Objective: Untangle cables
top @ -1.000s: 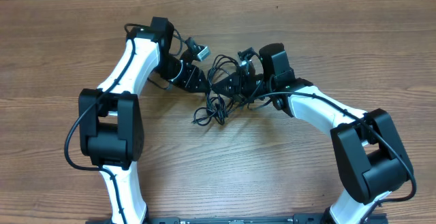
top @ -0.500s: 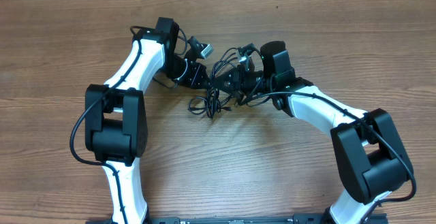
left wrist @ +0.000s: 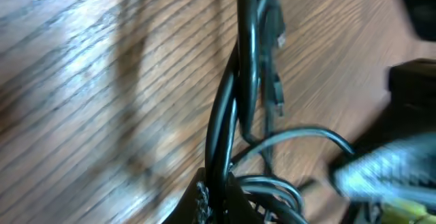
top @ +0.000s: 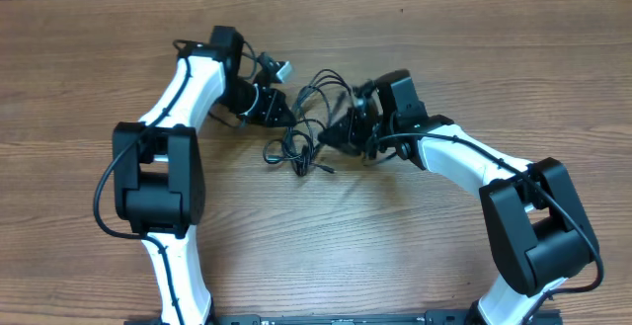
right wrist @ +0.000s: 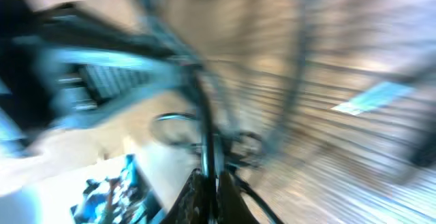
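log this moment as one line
left gripper: shut on cables | right gripper: shut on cables | cables: tangled between both grippers

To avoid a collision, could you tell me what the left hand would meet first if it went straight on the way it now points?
Probably the tangle of thin black cables that the left hand grips; just beyond them stands the right hand, though depth is unclear from above.

Blk cables (left wrist: 248, 20) in L pincer (left wrist: 216, 200)
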Robot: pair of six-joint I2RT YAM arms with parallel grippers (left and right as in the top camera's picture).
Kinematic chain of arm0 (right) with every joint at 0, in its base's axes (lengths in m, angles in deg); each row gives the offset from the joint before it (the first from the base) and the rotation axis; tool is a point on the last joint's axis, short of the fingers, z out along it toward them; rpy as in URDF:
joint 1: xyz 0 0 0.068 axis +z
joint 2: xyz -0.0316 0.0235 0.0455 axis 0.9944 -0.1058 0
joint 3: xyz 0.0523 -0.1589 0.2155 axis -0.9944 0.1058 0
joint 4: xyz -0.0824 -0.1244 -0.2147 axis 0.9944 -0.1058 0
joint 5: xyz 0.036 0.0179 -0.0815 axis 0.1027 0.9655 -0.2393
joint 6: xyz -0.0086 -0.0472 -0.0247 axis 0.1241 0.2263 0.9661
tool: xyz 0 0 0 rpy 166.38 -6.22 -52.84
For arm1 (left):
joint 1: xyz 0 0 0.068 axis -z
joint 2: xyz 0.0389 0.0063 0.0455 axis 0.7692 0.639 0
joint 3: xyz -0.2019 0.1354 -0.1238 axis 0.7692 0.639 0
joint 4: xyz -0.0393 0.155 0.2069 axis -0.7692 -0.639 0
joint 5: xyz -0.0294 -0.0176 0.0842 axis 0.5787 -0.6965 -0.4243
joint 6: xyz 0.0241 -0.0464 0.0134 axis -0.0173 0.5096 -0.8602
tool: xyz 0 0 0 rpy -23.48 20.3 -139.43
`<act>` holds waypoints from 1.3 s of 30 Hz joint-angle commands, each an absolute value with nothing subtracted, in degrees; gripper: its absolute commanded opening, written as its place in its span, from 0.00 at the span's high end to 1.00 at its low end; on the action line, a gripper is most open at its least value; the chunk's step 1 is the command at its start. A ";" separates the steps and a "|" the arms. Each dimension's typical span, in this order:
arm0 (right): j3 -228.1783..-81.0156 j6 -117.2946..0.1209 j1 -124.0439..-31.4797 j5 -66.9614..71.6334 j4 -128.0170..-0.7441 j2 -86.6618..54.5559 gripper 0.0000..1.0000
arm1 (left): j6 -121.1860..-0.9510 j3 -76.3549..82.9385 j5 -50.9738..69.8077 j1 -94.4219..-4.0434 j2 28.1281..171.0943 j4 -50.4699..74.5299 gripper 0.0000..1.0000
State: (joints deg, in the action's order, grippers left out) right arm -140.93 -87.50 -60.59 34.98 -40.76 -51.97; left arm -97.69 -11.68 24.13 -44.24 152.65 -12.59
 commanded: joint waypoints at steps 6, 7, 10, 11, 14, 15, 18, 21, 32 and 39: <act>-140.77 -85.95 -60.44 17.67 -47.43 -52.15 0.96 | -109.36 -11.61 36.28 -46.84 152.87 -17.42 0.96; -140.79 -84.44 -60.44 18.32 -47.34 -52.15 0.96 | -110.19 -11.61 36.61 -47.01 152.71 -18.01 0.96; -142.52 -78.76 -60.44 22.54 -48.46 -52.11 0.96 | -111.07 -11.61 36.83 -47.28 152.56 -18.80 0.96; -143.90 -77.60 -60.44 22.89 -49.88 -52.11 0.94 | -111.09 -11.61 36.78 -47.28 152.58 -18.91 0.96; -148.47 -73.06 -60.44 24.68 -53.83 -52.04 0.85 | -111.13 -11.61 36.76 -47.28 152.58 -18.91 0.96; -149.95 -71.35 -60.44 25.69 -54.97 -52.02 0.82 | -111.39 -11.61 36.76 -47.25 152.58 -18.91 0.96; -153.65 -66.39 -60.44 28.58 -57.09 -52.02 0.68 | -111.72 -11.61 36.74 -47.25 152.58 -19.13 0.96; -154.89 -65.56 -60.44 28.95 -56.33 -52.02 0.60 | -111.72 -11.61 36.93 -47.19 152.58 -19.35 0.96; -154.83 -62.56 -60.24 28.66 -54.40 -52.04 0.48 | -113.67 -11.61 40.63 -47.10 152.56 -20.74 0.96; -153.89 -62.59 -58.89 25.78 -54.23 -52.04 0.55 | -113.67 -11.61 44.30 -47.10 152.56 -21.68 0.96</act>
State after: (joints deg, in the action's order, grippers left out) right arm -154.19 -63.37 -59.70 27.11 -54.75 -51.97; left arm -111.46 -11.68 39.47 -46.95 152.65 -21.29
